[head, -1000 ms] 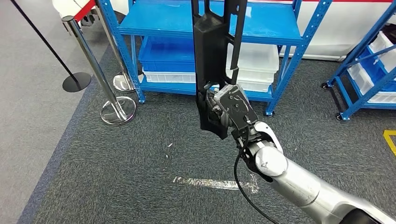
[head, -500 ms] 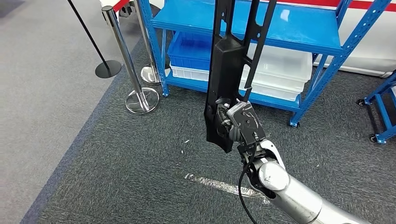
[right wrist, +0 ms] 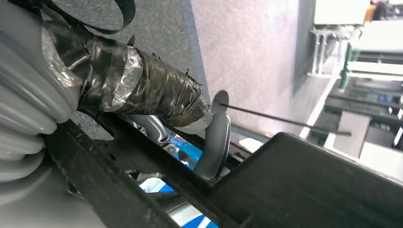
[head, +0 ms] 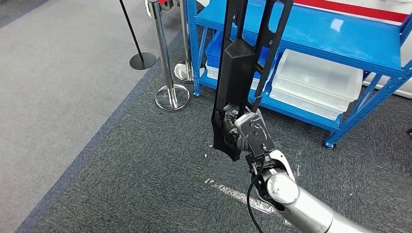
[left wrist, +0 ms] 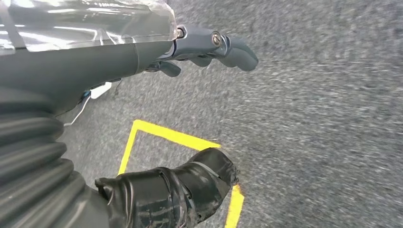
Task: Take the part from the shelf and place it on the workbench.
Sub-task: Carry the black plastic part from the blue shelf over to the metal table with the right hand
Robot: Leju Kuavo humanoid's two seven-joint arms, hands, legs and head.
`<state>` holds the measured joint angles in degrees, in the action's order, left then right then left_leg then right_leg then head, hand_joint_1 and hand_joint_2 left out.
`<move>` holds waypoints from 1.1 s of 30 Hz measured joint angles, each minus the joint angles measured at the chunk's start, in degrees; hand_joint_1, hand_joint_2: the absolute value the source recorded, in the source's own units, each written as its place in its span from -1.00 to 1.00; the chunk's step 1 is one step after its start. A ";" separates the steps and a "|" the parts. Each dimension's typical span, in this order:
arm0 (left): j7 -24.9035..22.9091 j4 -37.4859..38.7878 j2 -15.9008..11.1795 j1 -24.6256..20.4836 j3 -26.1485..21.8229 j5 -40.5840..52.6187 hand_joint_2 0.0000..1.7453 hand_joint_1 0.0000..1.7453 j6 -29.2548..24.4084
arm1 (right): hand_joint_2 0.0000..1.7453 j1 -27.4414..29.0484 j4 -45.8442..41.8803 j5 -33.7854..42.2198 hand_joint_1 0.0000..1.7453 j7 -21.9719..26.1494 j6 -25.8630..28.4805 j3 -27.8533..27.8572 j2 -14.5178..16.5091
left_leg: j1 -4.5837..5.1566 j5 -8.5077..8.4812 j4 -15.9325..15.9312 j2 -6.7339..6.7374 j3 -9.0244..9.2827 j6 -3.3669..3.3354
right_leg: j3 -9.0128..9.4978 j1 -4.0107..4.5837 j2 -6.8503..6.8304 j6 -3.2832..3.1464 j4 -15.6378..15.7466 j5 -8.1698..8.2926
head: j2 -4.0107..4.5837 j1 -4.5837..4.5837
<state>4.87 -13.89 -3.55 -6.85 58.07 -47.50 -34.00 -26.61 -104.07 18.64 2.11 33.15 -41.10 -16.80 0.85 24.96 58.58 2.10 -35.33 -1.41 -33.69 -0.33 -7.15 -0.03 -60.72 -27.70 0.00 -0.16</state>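
Head view: my right hand [head: 241, 132] grips the long black part [head: 241, 73] near its lower end and carries it upright, its upper length running off the frame at 12 o'clock. I judge the upright carry keeps the long piece off the carpet and away from the blue shelf [head: 335, 41] at 1 to 2 o'clock. The shelf holds a clear plastic bin [head: 316, 82] and a blue bin [head: 214, 46] on its lower level. Chrome stanchions [head: 167, 63] stand at 11 o'clock, just beside the shelf leg. A strip of worn tape [head: 238, 194] lies on the carpet at 6 o'clock. I see no bench, so I judge the transfer under way and the placing not yet done.

Left wrist view: my left hand [left wrist: 209, 47] holds nothing, fingers loosely extended and apart, over grey carpet marked with a yellow tape corner [left wrist: 157, 133]. I judge it idle, kept out of the load's way.

Right wrist view: the thumb and a finger [right wrist: 214, 147] wrap a rail of the part [right wrist: 304, 185], which explains the firm hold.
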 joint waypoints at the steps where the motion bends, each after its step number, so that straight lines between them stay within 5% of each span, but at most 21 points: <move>1: 0.07 0.00 0.04 0.09 0.02 0.01 1.00 -1.00 0.00 | 1.00 0.07 -0.22 -0.50 1.00 -0.25 0.02 0.04 -0.03 | -0.24 -0.31 -0.61 -0.66 0.37 -0.18 | -0.10 -0.07 1.19 0.28 -0.61 -0.61 | 0.00 0.07; 4: 0.26 0.01 0.16 0.00 0.04 0.02 1.00 -1.00 -0.01 | 1.00 0.20 -0.87 -2.10 1.00 -1.29 0.04 0.17 -0.19 | -0.80 -0.98 -1.52 -2.47 0.91 -0.73 | -3.83 -0.32 6.27 0.75 -8.88 -5.07 | 0.00 0.29; 6: 0.36 0.01 0.21 -0.11 0.05 0.01 1.00 -1.00 -0.01 | 1.00 0.47 -1.14 -3.10 1.00 -2.34 -0.02 0.18 -0.39 | -0.86 -1.01 -1.34 -4.01 0.78 -0.83 | -6.49 -0.42 7.02 1.01 -14.08 -6.50 | 0.00 0.32; 8: 0.42 0.01 0.22 -0.07 0.06 0.01 1.00 -1.00 -0.01 | 1.00 0.55 -1.56 -3.99 1.00 -3.28 -0.16 0.19 -0.61 | -1.02 -0.84 -0.78 -5.84 0.65 -0.62 | -5.58 -0.78 7.30 1.33 -11.66 -3.86 | 0.00 0.32; 10: 0.43 0.01 0.22 -0.05 0.07 0.02 1.00 -1.00 -0.02 | 1.00 0.38 -2.15 -4.52 1.00 -3.75 -0.27 0.26 -0.83 | -1.20 -0.37 0.36 -7.56 0.13 0.00 | -2.46 -1.36 9.35 1.69 -4.68 -0.58 | 0.00 0.35; 12: 0.44 0.01 0.21 -0.08 0.07 0.02 1.00 -1.00 -0.05 | 1.00 0.27 -2.74 -4.78 1.00 -3.88 -0.34 0.43 -1.00 | -1.29 -0.10 1.40 -8.91 -0.83 0.72 | -0.97 -1.57 11.16 1.60 -1.28 0.19 | 0.00 0.33; 14: 0.44 0.01 0.19 0.13 0.07 0.02 1.00 -1.00 -0.10 | 1.00 0.22 -3.24 -5.23 1.00 -3.94 -0.49 0.53 -1.06 | -1.43 -0.37 1.46 -10.13 -1.52 1.39 | -0.97 -1.41 10.50 0.93 -1.25 0.13 | 0.00 0.29; 15: 0.43 0.01 0.23 0.35 0.07 0.03 1.00 -1.00 -0.11 | 1.00 0.13 -3.48 -5.68 1.00 -4.04 -0.57 0.53 -1.07 | -1.47 -0.42 1.50 -9.77 -1.75 1.69 | -0.94 -1.43 9.84 0.58 -1.13 0.24 | 0.00 0.29; 17: 0.41 -0.01 0.33 0.49 0.07 0.03 1.00 -1.00 -0.10 | 1.00 -0.13 -4.14 -6.94 1.00 -4.50 -0.70 0.53 -1.09 | -1.27 0.74 3.60 -6.65 -2.96 2.26 | -0.77 -1.60 8.45 -0.08 -0.83 0.43 | 0.00 -0.10; 19: 0.40 -0.01 0.39 0.17 0.07 0.03 1.00 -1.00 -0.09 | 1.00 -0.29 -4.88 -8.11 1.00 -5.09 -0.72 0.53 -1.10 | -1.25 3.72 9.73 -3.21 -6.03 2.76 | -0.69 -1.43 6.94 -0.46 -0.74 0.37 | 0.00 -0.50; 21: 0.40 -0.01 0.39 -0.01 0.08 0.03 1.00 -1.00 -0.04 | 1.00 -0.35 -5.29 -8.65 1.00 -5.54 -0.72 0.53 -1.12 | -1.43 5.70 15.68 -2.47 -9.08 2.95 | -0.65 -1.26 5.29 -0.62 -0.74 0.22 | 0.00 -0.52; 22: 0.40 -0.01 0.40 0.02 0.08 0.03 1.00 -1.00 -0.02 | 1.00 -0.35 -5.44 -8.74 1.00 -5.70 -0.72 0.53 -1.12 | -1.45 5.30 16.17 -2.38 -9.36 2.89 | -0.59 -1.19 4.49 -0.65 -0.75 0.12 | 0.00 -0.53; 25: 0.40 -0.01 0.38 0.09 0.09 0.02 1.00 -1.00 -0.01 | 1.00 -0.45 -6.00 -8.81 1.00 -5.85 -0.73 0.53 -1.12 | -1.03 0.64 7.06 -0.30 -4.59 1.90 | -0.08 -0.92 2.32 -0.53 -0.69 -0.30 | 0.00 -0.51; 27: 0.33 -0.01 0.35 -0.06 0.09 0.03 1.00 -1.00 -0.03 | 1.00 -0.67 -6.31 -8.88 1.00 -5.86 -0.79 0.54 -1.12 | -0.32 -0.71 1.93 1.61 -1.95 0.97 | 0.30 -0.66 1.03 -0.14 -0.49 -0.56 | 0.00 -0.49; 30: 0.03 -0.01 0.32 0.03 0.10 0.05 1.00 -1.00 -0.09 | 1.00 -0.87 -6.44 -9.09 1.00 -5.94 -0.87 0.55 -1.14 | -0.15 -0.93 0.53 0.38 -1.43 0.07 | 1.07 -0.55 -0.39 0.80 0.30 -0.71 | 0.00 -0.47; 33: -0.11 -0.01 0.32 0.16 0.11 0.09 1.00 -1.00 -0.15 | 1.00 -1.03 -6.63 -9.32 1.00 -6.03 -0.87 0.55 -1.26 | -0.85 -1.69 -1.19 -1.56 -0.20 -0.70 | -0.05 -0.71 4.04 1.35 -3.17 -3.14 | 0.00 -0.02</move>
<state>4.76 -13.90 -3.22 -6.69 58.18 -47.41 -34.15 -27.64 -110.71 9.32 -3.91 32.28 -40.54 -18.06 0.00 23.27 57.40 0.54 -35.53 -2.11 -33.74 -1.04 -3.11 1.32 -63.88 -30.83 0.00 -0.18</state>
